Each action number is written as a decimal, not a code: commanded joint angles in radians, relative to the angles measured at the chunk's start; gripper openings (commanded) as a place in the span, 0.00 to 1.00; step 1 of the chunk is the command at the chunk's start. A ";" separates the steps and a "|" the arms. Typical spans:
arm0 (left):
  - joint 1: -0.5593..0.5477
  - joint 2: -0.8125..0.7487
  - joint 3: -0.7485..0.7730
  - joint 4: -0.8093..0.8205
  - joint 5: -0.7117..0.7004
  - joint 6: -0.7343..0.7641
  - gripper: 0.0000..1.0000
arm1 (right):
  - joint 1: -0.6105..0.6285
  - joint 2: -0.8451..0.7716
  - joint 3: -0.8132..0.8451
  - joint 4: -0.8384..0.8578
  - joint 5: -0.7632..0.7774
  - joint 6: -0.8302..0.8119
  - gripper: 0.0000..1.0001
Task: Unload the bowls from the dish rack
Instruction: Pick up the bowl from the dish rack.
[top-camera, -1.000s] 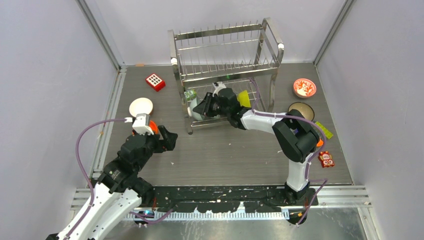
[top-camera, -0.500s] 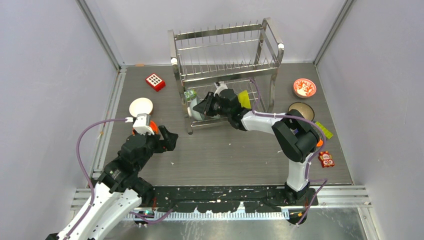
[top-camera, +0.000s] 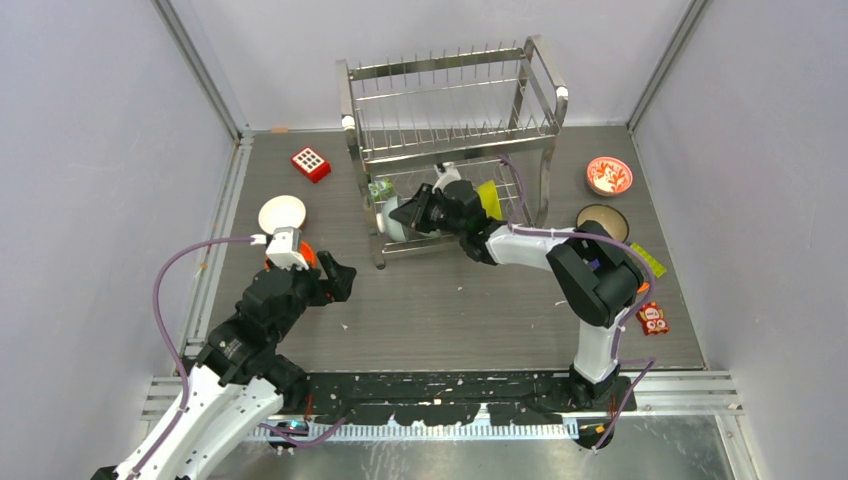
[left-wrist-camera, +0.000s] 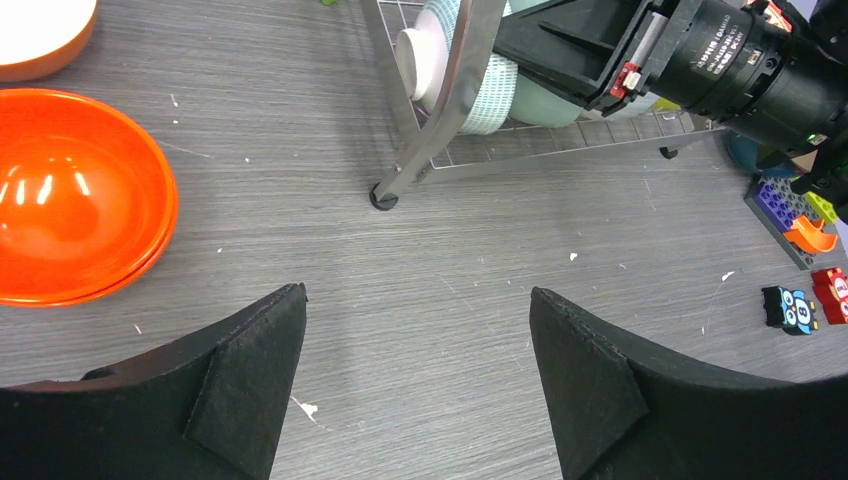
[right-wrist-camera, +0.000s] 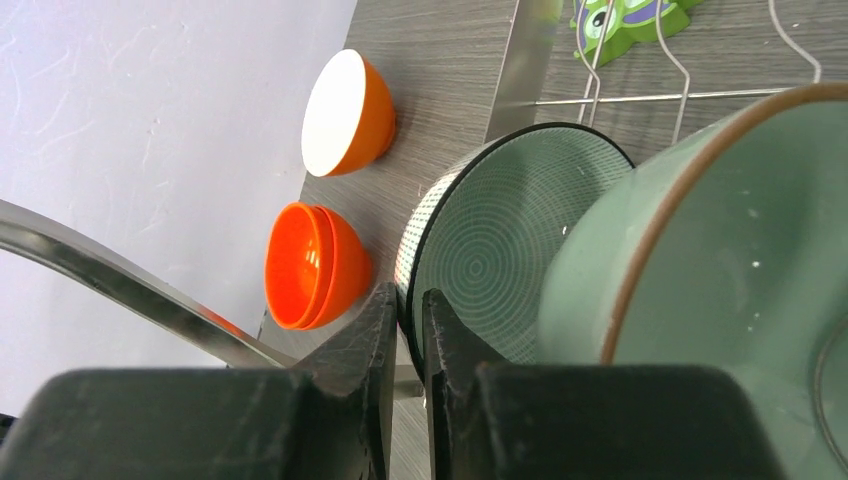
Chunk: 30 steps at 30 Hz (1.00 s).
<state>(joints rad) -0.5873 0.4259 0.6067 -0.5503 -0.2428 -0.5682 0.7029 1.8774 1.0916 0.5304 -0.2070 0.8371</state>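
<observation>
Your right gripper (right-wrist-camera: 408, 325) is deep in the lower tier of the dish rack (top-camera: 450, 105), reaching in from the right. Its fingers (right-wrist-camera: 365, 340) are pressed nearly together, and they're pinching the rim of the patterned teal bowl (right-wrist-camera: 500, 250), which stands on edge at the left end of that tier. Tucked right behind it, touching or nearly so, sits a pale teal bowl (right-wrist-camera: 730, 270) with a brown rim. Further right in the same tier there's a lime-yellow bowl (top-camera: 488, 196), also on edge.

Over to your left gripper (left-wrist-camera: 418, 375): spread wide, nothing between the fingers, high over the table (top-camera: 450, 310) just in front of the rack's near-left leg. Beside it, on its left, the orange bowls (left-wrist-camera: 70, 195) sit nested, mouth up. Just beyond them rests a white-lined orange bowl (right-wrist-camera: 345, 112).

On the right side of the table, well apart from the rack, you've got a red-and-white bowl (top-camera: 608, 175) and, nearer you, a dark bowl (top-camera: 603, 220). A red block (top-camera: 311, 163) with white dots lies off the rack's left.
</observation>
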 joint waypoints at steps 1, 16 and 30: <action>-0.003 -0.004 0.000 0.032 -0.003 0.007 0.83 | 0.001 -0.101 -0.026 0.047 -0.005 0.031 0.01; -0.003 -0.007 0.000 0.032 -0.004 0.007 0.83 | -0.025 -0.123 -0.059 0.128 -0.016 0.089 0.01; -0.003 -0.003 0.000 0.031 -0.004 0.007 0.83 | -0.054 -0.077 -0.124 0.375 -0.065 0.245 0.01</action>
<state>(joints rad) -0.5873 0.4259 0.6067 -0.5503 -0.2428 -0.5682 0.6529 1.8252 0.9623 0.6922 -0.2203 1.0054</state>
